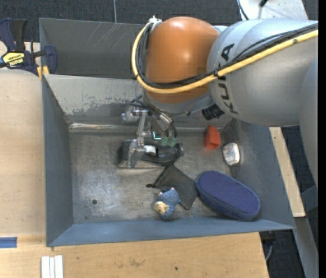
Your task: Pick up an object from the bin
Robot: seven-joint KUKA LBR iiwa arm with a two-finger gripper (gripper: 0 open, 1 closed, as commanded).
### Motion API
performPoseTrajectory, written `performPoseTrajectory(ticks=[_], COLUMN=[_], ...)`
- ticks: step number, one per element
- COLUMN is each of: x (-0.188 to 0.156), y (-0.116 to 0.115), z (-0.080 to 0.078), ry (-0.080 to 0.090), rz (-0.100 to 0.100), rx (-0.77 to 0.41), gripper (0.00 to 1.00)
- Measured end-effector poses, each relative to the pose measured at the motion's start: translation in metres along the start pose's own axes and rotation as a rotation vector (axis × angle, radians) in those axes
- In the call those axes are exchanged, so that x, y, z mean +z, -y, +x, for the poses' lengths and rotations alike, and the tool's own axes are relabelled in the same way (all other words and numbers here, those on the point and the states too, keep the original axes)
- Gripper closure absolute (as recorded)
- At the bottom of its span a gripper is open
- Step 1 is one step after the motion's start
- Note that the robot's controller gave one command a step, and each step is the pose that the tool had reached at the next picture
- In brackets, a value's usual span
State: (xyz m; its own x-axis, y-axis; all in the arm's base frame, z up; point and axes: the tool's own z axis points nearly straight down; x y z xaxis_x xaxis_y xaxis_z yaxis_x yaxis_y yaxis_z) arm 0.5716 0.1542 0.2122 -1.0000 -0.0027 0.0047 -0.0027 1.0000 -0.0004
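Low in the bin (55, 172), mid-floor, sits the tool (142, 149); its opening and any hold: cannot tell. Flat black piece (177, 185) lies just beside it, frontward. Risk: closing on bare metal, since the piece sits off-centre.

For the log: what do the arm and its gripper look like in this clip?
Rounded silver-grey arm with dark lettering on its shell. A glossy orange dome cover caps the wrist, ringed by yellow and black cables. The gripper below is bare metal with dark parts.
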Motion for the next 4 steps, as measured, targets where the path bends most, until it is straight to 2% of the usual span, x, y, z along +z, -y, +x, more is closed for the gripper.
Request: performPoseTrajectory(ticks=[1, 2, 3, 4], x=[0.093, 0.135, 0.136, 0.135], y=[0.035, 0.065, 0.127, 0.127], z=[0.004, -0.001, -0.030, -0.030], ry=[0.020, 0.027, 0.012, 0.015], rz=[-0.004, -0.007, -0.010, -0.010], rx=[-0.039, -0.008, 0.177, 0.177], gripper=[0.00, 0.00, 0.00, 1.00])
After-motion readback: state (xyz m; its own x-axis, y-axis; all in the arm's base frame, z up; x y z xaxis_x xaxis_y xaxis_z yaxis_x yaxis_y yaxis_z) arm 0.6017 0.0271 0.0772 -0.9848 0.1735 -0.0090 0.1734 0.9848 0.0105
